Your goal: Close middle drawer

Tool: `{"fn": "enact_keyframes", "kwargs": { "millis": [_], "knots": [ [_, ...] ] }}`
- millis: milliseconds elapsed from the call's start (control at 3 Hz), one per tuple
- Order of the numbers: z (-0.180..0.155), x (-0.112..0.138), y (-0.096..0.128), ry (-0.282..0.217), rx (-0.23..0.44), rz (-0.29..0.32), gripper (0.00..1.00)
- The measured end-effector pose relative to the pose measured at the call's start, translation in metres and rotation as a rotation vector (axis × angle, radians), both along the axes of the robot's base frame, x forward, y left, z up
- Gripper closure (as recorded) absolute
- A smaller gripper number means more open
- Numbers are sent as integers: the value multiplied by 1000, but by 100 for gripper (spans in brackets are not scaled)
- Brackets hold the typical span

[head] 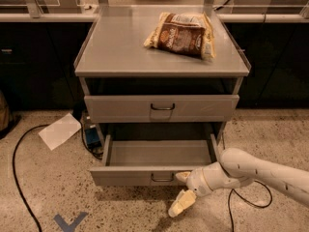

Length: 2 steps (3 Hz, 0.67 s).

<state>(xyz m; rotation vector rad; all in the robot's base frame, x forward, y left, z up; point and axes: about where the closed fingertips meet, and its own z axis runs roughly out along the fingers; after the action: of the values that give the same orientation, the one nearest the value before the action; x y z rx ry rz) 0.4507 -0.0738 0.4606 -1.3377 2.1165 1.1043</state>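
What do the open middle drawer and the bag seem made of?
The middle drawer looks like painted sheet metal: matte grey, thin walls. The bag seems to be glossy plastic film, crinkled. The pincer, open, sits at the drawer's front.
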Motion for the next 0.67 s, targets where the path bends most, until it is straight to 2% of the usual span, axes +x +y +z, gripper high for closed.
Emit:
{"fn": "enact_keyframes", "kwargs": {
  "millis": [333, 667],
  "knots": [
    [0, 0, 0, 0, 0, 0, 0],
    [-8, 13, 1, 5, 26, -8, 0]
  ]
}}
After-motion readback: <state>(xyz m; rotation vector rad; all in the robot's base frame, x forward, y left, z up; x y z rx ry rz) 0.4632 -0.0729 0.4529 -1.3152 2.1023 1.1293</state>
